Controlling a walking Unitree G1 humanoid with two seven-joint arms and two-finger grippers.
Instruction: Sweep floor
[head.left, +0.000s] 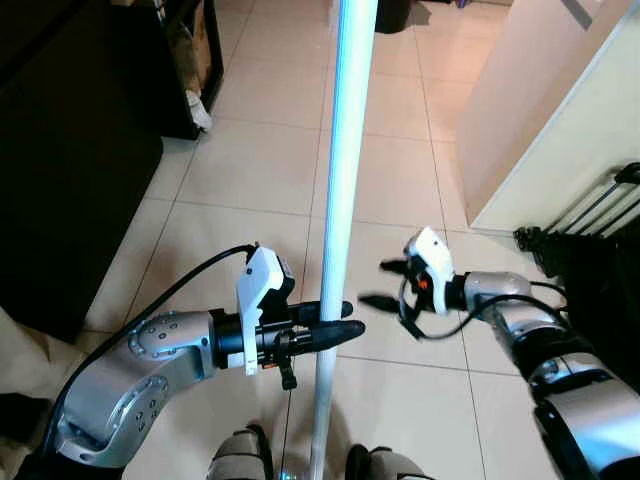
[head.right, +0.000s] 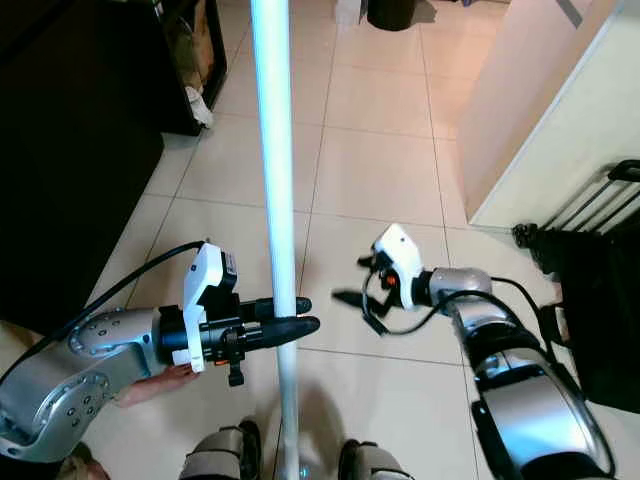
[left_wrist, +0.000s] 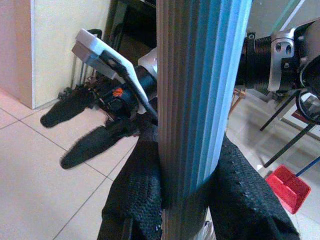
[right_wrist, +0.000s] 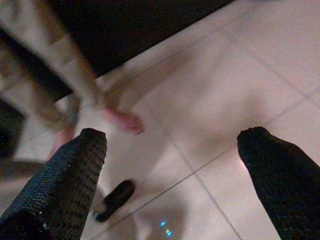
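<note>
1. Pale pink floor tiles (head.left: 260, 150) fill the room, with dark furniture (head.left: 60, 150) on the robot's left and a cream cabinet (head.left: 560, 120) on its right.
2. Nearest, the left gripper (head.left: 335, 325) has both black fingers clenched around a pale blue broom handle (head.left: 340, 200).
3. That handle stands nearly upright in front of the robot, its long axis running from between the robot's feet up past the camera.
4. Just right of the handle, the right gripper (head.left: 385, 285) hovers with its fingers spread apart, grasping nothing.
5. A person's bare foot (right_wrist: 122, 120) rests on the tiles by the dark furniture.
</note>
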